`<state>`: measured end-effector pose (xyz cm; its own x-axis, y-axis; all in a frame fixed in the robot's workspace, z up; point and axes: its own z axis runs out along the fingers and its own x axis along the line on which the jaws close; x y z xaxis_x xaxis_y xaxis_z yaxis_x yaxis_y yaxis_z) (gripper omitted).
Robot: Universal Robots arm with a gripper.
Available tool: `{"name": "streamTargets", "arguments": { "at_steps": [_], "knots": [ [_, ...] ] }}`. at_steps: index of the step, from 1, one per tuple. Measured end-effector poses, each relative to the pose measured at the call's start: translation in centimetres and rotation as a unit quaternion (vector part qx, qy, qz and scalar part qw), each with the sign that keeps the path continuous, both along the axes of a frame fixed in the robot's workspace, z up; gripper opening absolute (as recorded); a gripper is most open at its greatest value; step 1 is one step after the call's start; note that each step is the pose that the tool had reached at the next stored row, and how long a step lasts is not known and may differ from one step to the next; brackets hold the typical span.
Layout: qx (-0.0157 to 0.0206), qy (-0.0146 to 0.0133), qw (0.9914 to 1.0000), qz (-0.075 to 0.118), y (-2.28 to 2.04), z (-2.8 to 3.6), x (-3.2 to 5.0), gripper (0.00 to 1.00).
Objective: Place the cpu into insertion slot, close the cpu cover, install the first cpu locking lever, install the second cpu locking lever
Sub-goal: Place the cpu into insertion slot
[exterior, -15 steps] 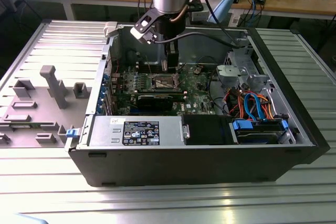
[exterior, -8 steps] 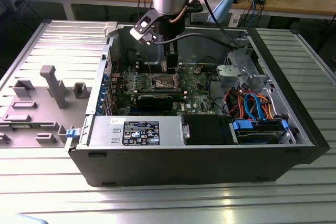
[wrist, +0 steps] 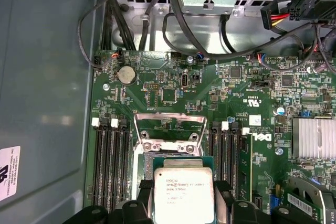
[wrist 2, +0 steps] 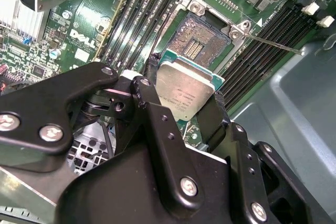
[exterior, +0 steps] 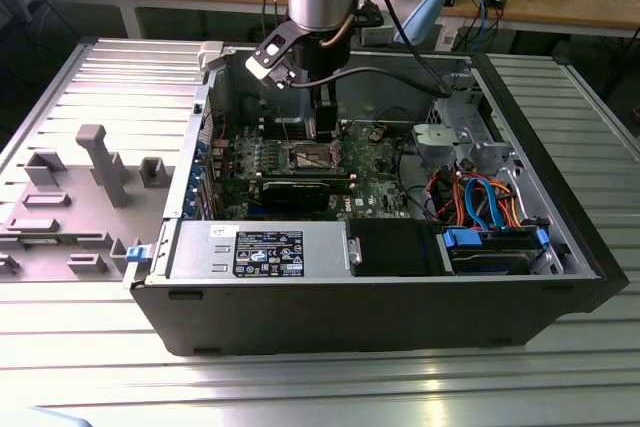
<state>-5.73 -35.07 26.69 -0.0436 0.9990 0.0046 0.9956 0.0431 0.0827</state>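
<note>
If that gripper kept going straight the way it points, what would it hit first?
Probably the open insertion slot: the cpu that the gripper holds between its jaws hangs above it and would touch first, though exact alignment is hard to judge.

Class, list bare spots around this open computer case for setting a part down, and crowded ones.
Free: the ribbed table in front of the case. Crowded: the board around the insertion slot, where the pincer holds the cpu; the cables.

The hand grips the cpu by its edges, just beside the open insertion slot.
</note>
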Motion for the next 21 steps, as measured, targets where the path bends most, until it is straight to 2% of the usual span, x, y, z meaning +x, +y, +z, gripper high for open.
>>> {"name": "streamTargets", "arguments": {
  "at_steps": [6, 8, 17, 21],
  "knots": [
    [0.0, 0.0, 1.0, 0.0, 0.0, -0.17, -0.06, 0.55],
    [0.0, 0.0, 1.0, 0.0, 0.0, -1.26, -0.43, 0.55],
    [-0.0002, 0.0, 1.0, 0.0, 0.07, -1.53, -0.45, 0.55],
    [-0.0036, -0.0001, 0.99999, 0.0, 0.27, -1.69, -0.44, 0.55]
  ]
}}
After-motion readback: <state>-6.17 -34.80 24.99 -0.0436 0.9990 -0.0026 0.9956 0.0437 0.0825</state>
